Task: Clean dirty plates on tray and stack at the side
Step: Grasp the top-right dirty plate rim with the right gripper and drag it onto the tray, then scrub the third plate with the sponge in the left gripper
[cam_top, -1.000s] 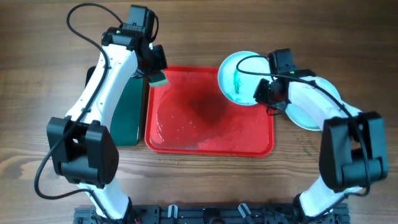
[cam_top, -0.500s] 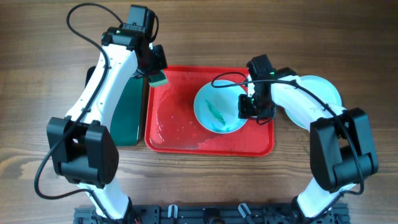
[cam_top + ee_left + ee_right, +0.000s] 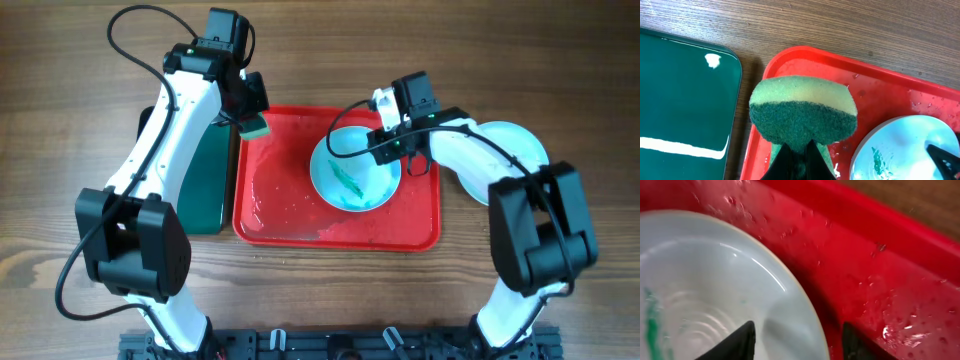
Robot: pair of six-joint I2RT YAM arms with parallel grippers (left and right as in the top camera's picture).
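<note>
**Streaked plate in the red tray, right jaws open across its rim**

The round pale light-blue plate lies in the right half of the large red rectangular plastic tray. A teal-green streak crosses the middle of the plate.

The right gripper sits at the plate's far-right edge. Its jaws stand apart, with one dark fingertip over the plate's inner slope and the other outside over the wet red tray floor. The plate's rim passes between them. Neither pad can be seen pressing on the plate. Water droplets speckle the tray just outside the outer jaw.

Well to the left of those jaws, the left gripper is clamped on a sponge with a yellow top and dark green scouring face. The sponge sticks out ahead of the jaws, over the tray's far-left corner. The streaked plate lies to the right of these jaws. To their left, just beside the red tray, lies a narrower glossy dark green tray.

Beyond the right gripper, off the red tray, a second pale round plate rests on the brown wooden table. The right arm partly covers it.
</note>
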